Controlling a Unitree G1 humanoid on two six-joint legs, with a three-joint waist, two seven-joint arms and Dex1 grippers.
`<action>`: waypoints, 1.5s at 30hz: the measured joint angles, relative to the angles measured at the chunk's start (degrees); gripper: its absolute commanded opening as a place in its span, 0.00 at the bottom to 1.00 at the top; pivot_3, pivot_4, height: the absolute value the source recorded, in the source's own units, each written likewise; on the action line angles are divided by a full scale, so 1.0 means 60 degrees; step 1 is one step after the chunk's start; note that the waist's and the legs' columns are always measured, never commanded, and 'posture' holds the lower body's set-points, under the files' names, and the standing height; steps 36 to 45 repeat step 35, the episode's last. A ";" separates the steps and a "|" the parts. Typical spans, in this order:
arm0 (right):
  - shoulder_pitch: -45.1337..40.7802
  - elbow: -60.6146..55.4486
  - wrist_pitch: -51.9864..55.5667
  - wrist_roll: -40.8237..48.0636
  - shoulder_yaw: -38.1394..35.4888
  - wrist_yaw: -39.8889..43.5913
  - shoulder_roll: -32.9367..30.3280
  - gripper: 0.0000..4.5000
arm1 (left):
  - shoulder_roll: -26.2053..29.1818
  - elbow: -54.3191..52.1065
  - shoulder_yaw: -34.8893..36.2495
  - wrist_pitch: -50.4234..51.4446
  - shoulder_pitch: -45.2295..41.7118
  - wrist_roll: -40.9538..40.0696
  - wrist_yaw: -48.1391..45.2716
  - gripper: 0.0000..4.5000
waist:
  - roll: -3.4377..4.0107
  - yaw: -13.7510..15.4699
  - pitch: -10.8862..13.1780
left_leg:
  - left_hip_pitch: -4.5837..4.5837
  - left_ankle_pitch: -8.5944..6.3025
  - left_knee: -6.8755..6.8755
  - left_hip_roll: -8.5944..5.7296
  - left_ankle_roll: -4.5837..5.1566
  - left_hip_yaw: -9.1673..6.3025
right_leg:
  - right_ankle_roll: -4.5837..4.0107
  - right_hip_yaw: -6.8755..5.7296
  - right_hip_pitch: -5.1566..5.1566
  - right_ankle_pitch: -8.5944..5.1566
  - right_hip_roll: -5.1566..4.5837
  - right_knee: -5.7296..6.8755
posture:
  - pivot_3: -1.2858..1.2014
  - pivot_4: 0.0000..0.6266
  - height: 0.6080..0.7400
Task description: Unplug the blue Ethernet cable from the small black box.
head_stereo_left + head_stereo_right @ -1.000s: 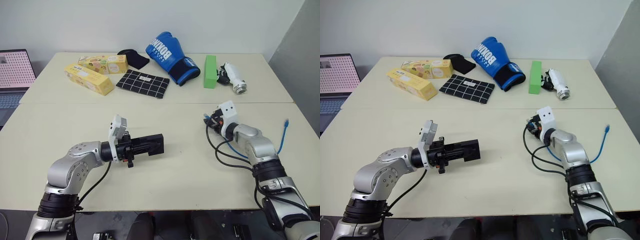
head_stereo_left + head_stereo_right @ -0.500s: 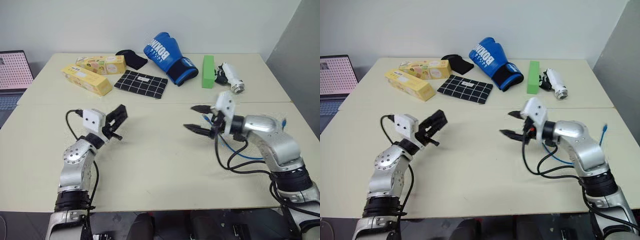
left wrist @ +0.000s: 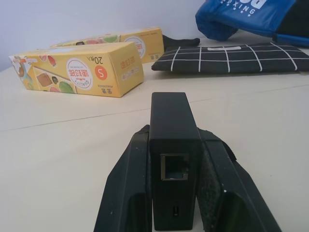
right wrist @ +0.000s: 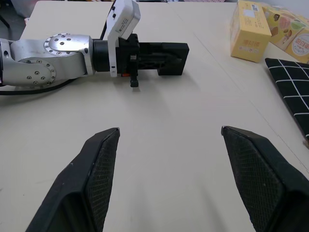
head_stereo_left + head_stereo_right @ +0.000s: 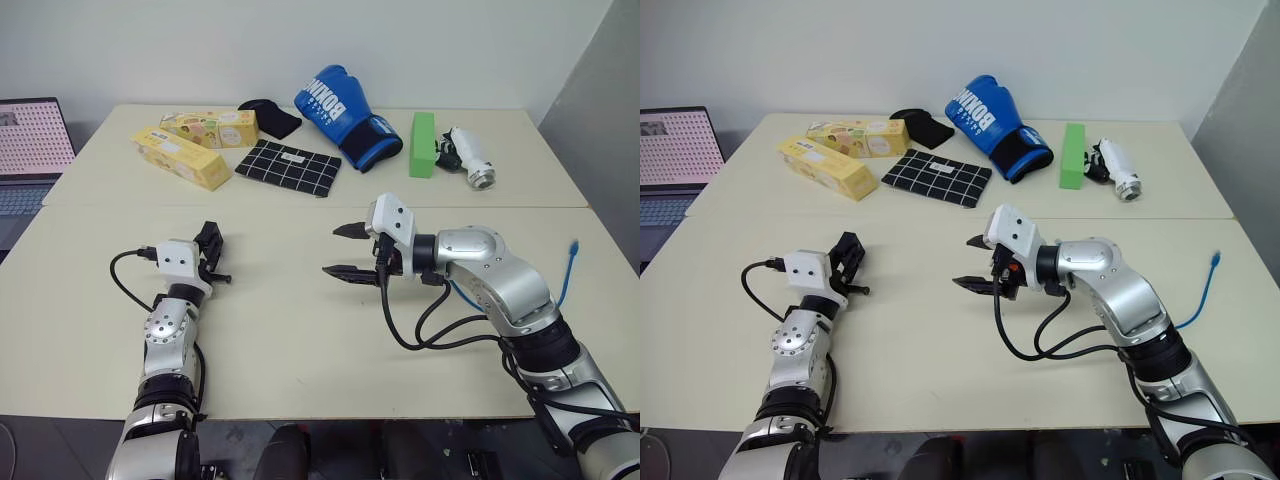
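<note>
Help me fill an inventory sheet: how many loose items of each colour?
Yellow: 2 boxes
Blue: 2, glove, cable
Green: 1 block
Black: 3, cloth, small box, bundle
White: 1 gadget
Total: 9

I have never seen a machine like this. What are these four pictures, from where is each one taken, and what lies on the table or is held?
This is a humanoid robot with two metal arms. Two pictures come from cameras in its head, looking down over the arms. The other two come from a camera on each wrist, looking along that hand's two black fingers.

The left hand grips a small flat matte-black plastic box; its port, seen in the left wrist view, has no plug in it. The right hand is open and holds nothing.

On the pale beige table lie two yellow cardboard boxes, a black cloth with white grid lines, a blue boxing glove, a green block and a thin bright-blue cable near the right edge.
</note>
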 measured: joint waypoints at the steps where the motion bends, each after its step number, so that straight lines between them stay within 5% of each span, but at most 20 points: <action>1: 0.0000 -0.0007 0.0021 0.0000 0.0000 0.0007 -0.0008 0.81 | -0.0028 -0.0030 0.0011 0.0023 0.0028 -0.0096 -0.0131 0.47 | 0.0000 -0.0003 0.0000 | 0.0000 0.0000 0.0005 0.0000 0.0000 0.0000 | 0.0000 0.0000 0.0000 0.0000 0.0001 0.0005 | 0.52 0.24 1.00; 6: 0.0004 -0.0148 0.0131 0.0004 0.0000 0.0016 -0.0014 0.81 | -0.0055 -0.0950 0.0024 0.0632 0.0581 -0.0417 -0.0300 0.69 | 0.0001 -0.0030 0.0000 | 0.0000 -0.0001 0.0013 0.0007 0.0001 0.0001 | 0.0000 0.0006 0.0000 0.0000 0.0000 0.0010 | 0.52 0.24 1.00; 13: 0.0465 -0.0276 0.0513 0.0042 -0.0179 -0.0391 0.0192 0.81 | 0.0192 -0.4254 -0.0022 0.2834 0.2641 -0.0496 -0.0041 0.69 | -0.0008 -0.0063 -0.0006 | 0.0003 -0.0002 0.0013 0.0025 0.0001 -0.0013 | -0.0002 0.0007 0.0003 -0.0001 -0.0004 0.0016 | 0.52 0.24 1.00; 23: 0.1905 -0.0923 0.1065 0.0479 -0.1564 -0.0824 -0.0633 0.81 | 0.2272 -0.8337 0.0571 0.6752 0.4987 -0.1004 -0.0467 0.69 | -0.0009 0.0017 -0.0002 | -0.0004 -0.0002 0.0032 0.0014 0.0002 -0.0016 | -0.0001 0.0004 0.0016 -0.0002 0.0009 0.0015 | 0.52 0.24 1.00; 33: 0.2080 -0.0570 0.1445 0.1192 -0.2968 0.0215 -0.2777 0.81 | 0.4507 -0.8791 0.1763 0.8237 0.4669 -0.2681 -0.3044 0.69 | 0.0005 -0.0014 0.0008 | 0.0002 -0.0003 0.0026 0.0018 0.0005 0.0025 | -0.0002 0.0008 0.0012 -0.0004 0.0016 0.0008 | 0.52 0.24 1.00; 45: 0.2188 -0.0535 0.1453 0.1262 -0.3105 0.0383 -0.2976 0.81 | 0.4602 -0.8797 0.1768 0.8402 0.4661 -0.2874 -0.3410 0.69 | 0.0005 -0.0012 0.0008 | 0.0002 -0.0004 0.0024 0.0020 0.0006 0.0025 | -0.0002 0.0009 0.0012 -0.0004 0.0016 0.0008 | 0.52 0.24 1.00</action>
